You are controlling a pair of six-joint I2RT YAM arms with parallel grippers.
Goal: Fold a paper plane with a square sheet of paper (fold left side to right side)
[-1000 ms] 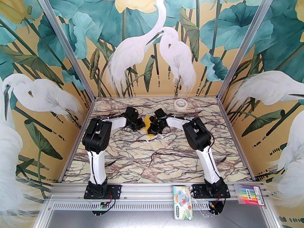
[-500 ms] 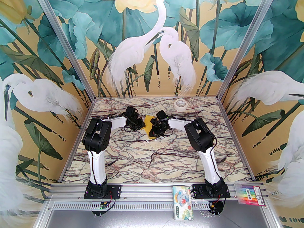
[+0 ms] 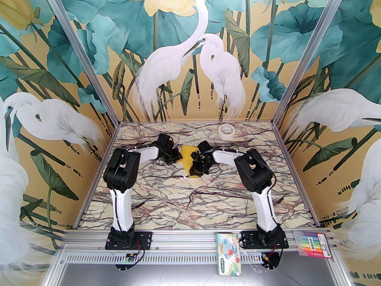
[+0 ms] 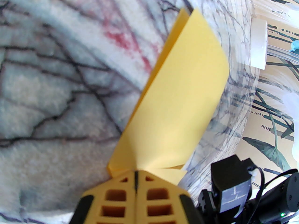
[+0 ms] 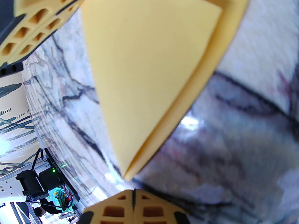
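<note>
Two pincers closed | my left pincer [image 4: 136, 173] grips the folded sheet of paper [image 4: 177, 90] | my right pincer [image 5: 133, 196] sits just beside its pointed corner | sheet over the tabletop [image 3: 190, 198] middle, toward the far side

The left arm [image 3: 121, 207] and right arm [image 3: 263, 207] are wearing white shells between black joint housings, black cables trailing; the left gripper [image 4: 136, 171] and right gripper [image 5: 133, 190] are showing yellow latticed fingers [image 4: 115, 195].
</note>
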